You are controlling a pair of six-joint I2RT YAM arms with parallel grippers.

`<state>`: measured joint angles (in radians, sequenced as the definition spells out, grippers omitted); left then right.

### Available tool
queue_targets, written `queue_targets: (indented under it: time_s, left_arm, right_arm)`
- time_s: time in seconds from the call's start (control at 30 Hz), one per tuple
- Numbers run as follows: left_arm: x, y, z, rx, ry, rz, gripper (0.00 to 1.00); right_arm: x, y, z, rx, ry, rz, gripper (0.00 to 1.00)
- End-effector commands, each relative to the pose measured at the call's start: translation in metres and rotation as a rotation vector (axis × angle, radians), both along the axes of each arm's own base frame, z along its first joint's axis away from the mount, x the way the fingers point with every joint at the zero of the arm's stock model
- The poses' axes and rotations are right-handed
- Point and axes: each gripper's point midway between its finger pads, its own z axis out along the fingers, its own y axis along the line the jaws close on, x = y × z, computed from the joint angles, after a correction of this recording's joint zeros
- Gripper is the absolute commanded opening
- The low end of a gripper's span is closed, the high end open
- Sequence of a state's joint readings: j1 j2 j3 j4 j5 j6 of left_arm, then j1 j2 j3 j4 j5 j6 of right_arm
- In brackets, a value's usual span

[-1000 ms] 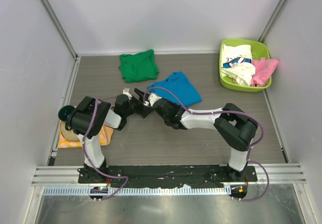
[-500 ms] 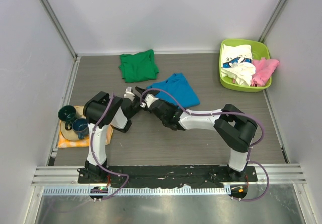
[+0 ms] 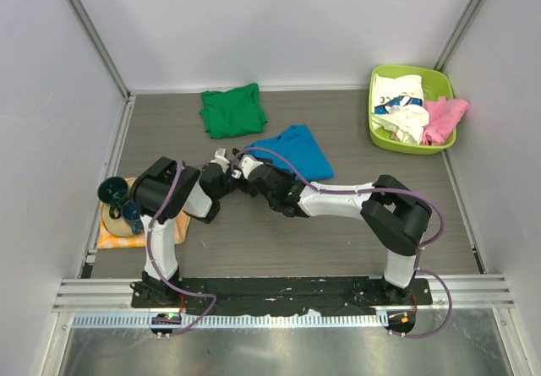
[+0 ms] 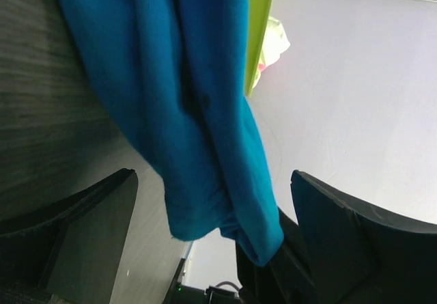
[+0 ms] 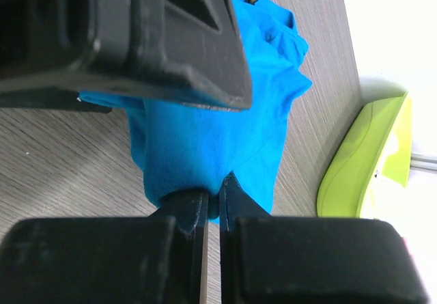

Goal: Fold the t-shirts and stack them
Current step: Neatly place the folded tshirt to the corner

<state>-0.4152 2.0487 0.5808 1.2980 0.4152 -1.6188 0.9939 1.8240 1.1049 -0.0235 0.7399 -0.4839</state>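
Right gripper [image 5: 213, 198] pinched shut on blue shirt [image 3: 292, 149] edge, mid-table; left gripper [image 4: 215, 215] jaws wide apart beside it. Grey wood-grain table [image 3: 254, 241], white walls [image 3: 279, 21]. Green shirt [image 3: 232, 111] at back; basket [image 3: 385, 139] far right.

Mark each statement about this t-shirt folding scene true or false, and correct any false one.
1. The right gripper is shut on an edge of the blue t-shirt. True.
2. The green t-shirt lies on the table, and no gripper holds it. True.
3. The left gripper is shut on the blue t-shirt as well. False: it is open, with its fingers wide apart on either side of the hanging blue cloth.
4. The lime bin has nothing in it. False: it holds a white printed shirt and a pink shirt.
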Motion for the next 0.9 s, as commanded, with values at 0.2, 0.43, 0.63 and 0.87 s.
queue_targets:
  time_s: [0.2,0.43,0.63,0.87]
  left_arm:
    - [-0.030,0.003,-0.051,0.152,0.222,-0.067,1.00]
    - [-0.008,-0.004,-0.054,0.139,0.200,-0.044,1.00]
    - [-0.006,-0.003,-0.062,0.154,0.204,-0.037,1.00]
    - [-0.006,0.002,-0.075,0.194,0.226,-0.039,0.89]
  right_arm:
    - [0.005,0.019,0.033,0.074,-0.075,0.010,0.01]
    - [-0.009,0.021,0.047,0.084,-0.094,0.023,0.01]
    - [-0.014,0.016,0.051,0.086,-0.104,0.020,0.01]
    - [-0.024,0.010,0.048,0.082,-0.088,0.021,0.01]
